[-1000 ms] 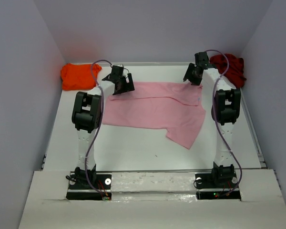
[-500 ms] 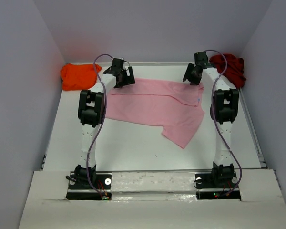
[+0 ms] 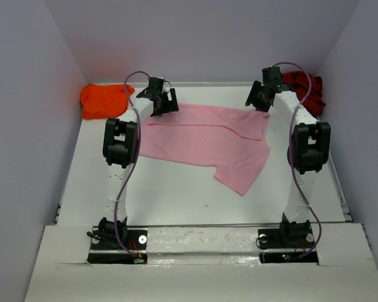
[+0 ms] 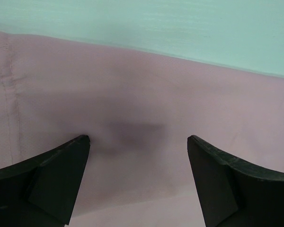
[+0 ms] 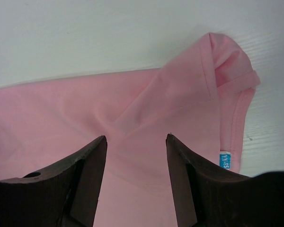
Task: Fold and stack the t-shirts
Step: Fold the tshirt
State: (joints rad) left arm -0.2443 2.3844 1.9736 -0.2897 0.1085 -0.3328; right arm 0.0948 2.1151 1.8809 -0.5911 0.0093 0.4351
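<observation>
Beneath both parted jaws lies the pink t-shirt (image 3: 201, 135)

Pink t-shirt (image 3: 201, 139); orange t-shirt (image 3: 101, 100); dark red t-shirt (image 3: 315, 95); white table (image 3: 164, 189).

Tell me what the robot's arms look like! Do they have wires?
Yes! The left arm and right arm are white tubes with chunky black joints. A thin purple cable loops along each. The black left gripper and right gripper have two wedge-shaped fingers.

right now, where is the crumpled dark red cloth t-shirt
In the top view, the dark red t-shirt lies bunched in the far right corner, beside the right gripper.
</observation>
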